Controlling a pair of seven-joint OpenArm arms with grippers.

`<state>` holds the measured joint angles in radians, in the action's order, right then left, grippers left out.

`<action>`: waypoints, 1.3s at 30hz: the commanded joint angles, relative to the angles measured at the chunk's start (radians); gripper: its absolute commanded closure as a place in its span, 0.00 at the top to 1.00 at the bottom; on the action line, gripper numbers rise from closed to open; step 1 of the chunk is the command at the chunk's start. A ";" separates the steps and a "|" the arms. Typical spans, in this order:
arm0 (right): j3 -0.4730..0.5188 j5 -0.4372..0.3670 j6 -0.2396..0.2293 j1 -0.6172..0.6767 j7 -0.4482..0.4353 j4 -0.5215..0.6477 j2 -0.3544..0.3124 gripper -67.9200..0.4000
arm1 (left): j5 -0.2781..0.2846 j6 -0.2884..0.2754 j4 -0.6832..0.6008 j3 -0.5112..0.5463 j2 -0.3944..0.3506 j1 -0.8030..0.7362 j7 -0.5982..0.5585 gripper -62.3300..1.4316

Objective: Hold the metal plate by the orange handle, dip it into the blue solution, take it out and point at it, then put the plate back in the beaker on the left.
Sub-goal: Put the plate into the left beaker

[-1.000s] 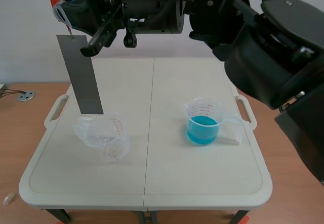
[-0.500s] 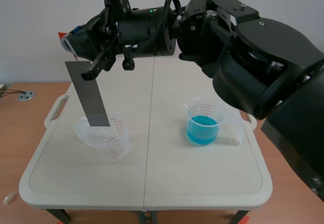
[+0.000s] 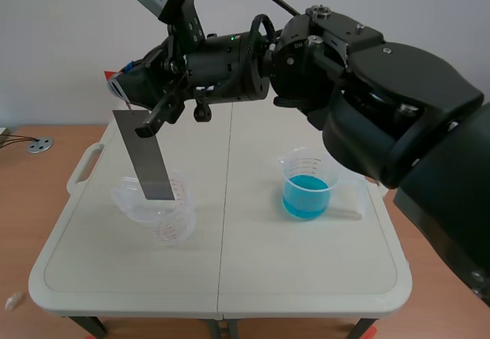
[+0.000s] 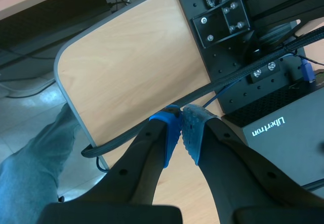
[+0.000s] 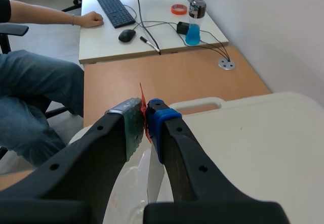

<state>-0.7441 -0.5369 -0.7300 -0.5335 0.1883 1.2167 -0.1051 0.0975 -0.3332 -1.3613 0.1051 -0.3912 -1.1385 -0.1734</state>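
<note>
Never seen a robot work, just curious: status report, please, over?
Right gripper shut on orange handle; left gripper shut, empty. Grey metal plate hangs, tip at mouth of clear plastic beaker. Nothing blocking.

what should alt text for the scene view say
The right gripper holds a grey metal plate, its lower end inside a clear beaker; a beaker of blue solution stands apart on the white table.

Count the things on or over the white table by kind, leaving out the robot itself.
Beakers: 2, the empty beaker and the blue solution beaker
Metal plates: 1, the metal plate, held by the right pincer
Total: 3
</note>
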 commanded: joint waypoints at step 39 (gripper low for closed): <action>-0.003 0.061 -0.016 0.028 -0.165 -0.182 0.014 0.20 | 0.002 -0.002 -0.012 0.005 -0.006 -0.007 -0.010 0.11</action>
<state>-0.7441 -0.4698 -0.7307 -0.4786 0.0338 1.0271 -0.1047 0.0975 -0.3332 -1.3613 0.1051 -0.3912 -1.1358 -0.1734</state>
